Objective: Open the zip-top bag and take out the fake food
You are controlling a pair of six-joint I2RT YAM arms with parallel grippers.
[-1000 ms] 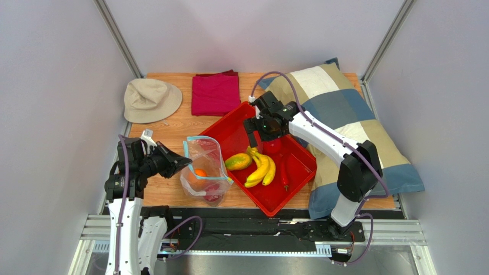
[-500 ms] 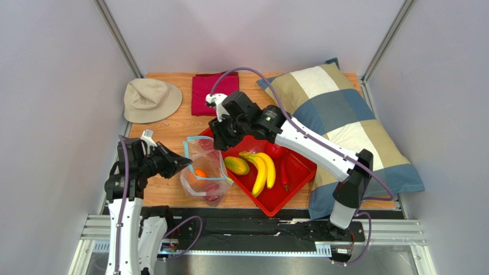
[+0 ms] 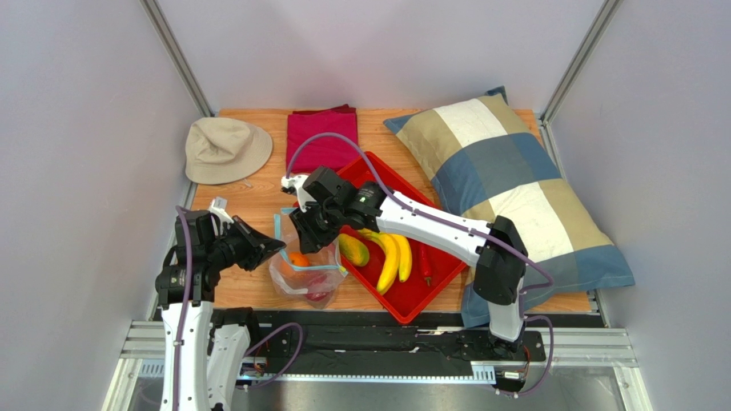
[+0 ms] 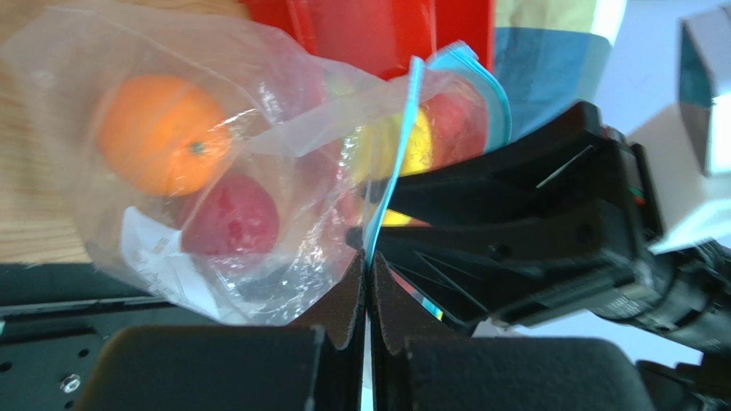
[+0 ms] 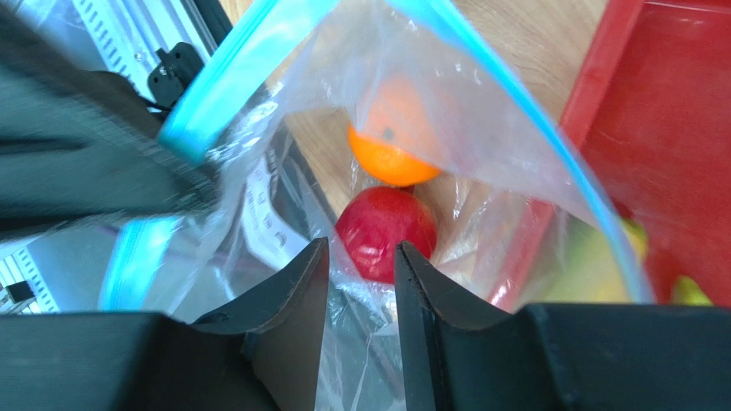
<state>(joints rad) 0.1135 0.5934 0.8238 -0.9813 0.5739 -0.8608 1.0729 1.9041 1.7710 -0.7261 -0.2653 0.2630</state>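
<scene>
Zip-top bag [image 3: 307,261] on tabletop [image 3: 257,193], at 9 o'clock of red tray [image 3: 410,300], mouth open. Left gripper [image 4: 367,278] jaws pinch its blue zip strip [image 4: 390,184]. Right gripper [image 5: 360,257] over the mouth, jaws narrow, empty. Orange [image 5: 390,154], apple [image 5: 382,231] inside.

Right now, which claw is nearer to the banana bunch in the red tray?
Right. The right claw hovers over the zip-top bag, beside the red tray holding the banana bunch; the left claw pinches the bag's rim on the side away from the tray.
</scene>
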